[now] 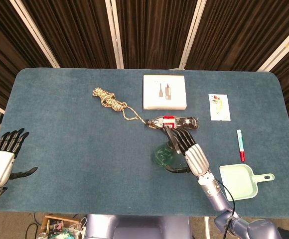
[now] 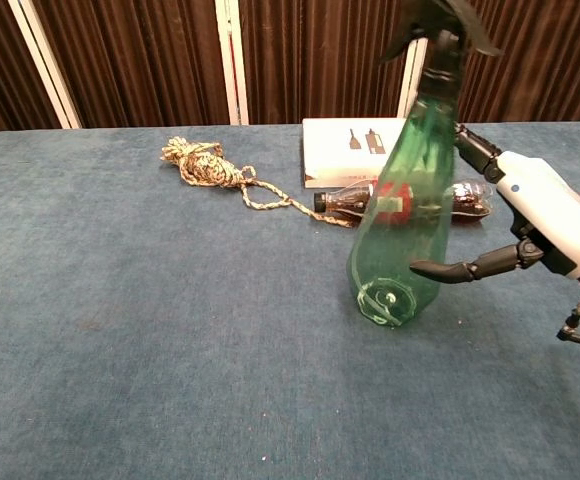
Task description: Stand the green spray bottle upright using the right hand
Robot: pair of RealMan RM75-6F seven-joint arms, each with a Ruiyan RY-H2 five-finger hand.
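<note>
At the far left, your left hand [image 1: 2,158] rests at the table edge with its fingers straight and a little apart, the thumb out to the side, and it holds nothing. The blue table [image 1: 60,149] is bare around it.

Going right, you see a coiled rope [image 1: 109,99] in the back half of the table, with 1 loose end running toward a lying cola bottle [image 1: 173,122]. Behind that bottle is a flat white box [image 1: 164,92] with a picture of tools printed on it.

In the middle stands the green spray bottle [image 2: 405,225]. In the chest view its base is on the table and its black trigger head is at the top, so it is upright. It stands just in front of the cola bottle.

Your right hand [image 2: 550,215] is just beside the spray bottle on its right side. The fingers [image 2: 475,150] are spread open behind the bottle and the thumb reaches forward low near the body; I cannot tell if any of them touch the bottle.

Further right you have a small printed card [image 1: 219,107], a red and white pen [image 1: 240,145], and a pale green dustpan [image 1: 241,181] near the front edge.
</note>
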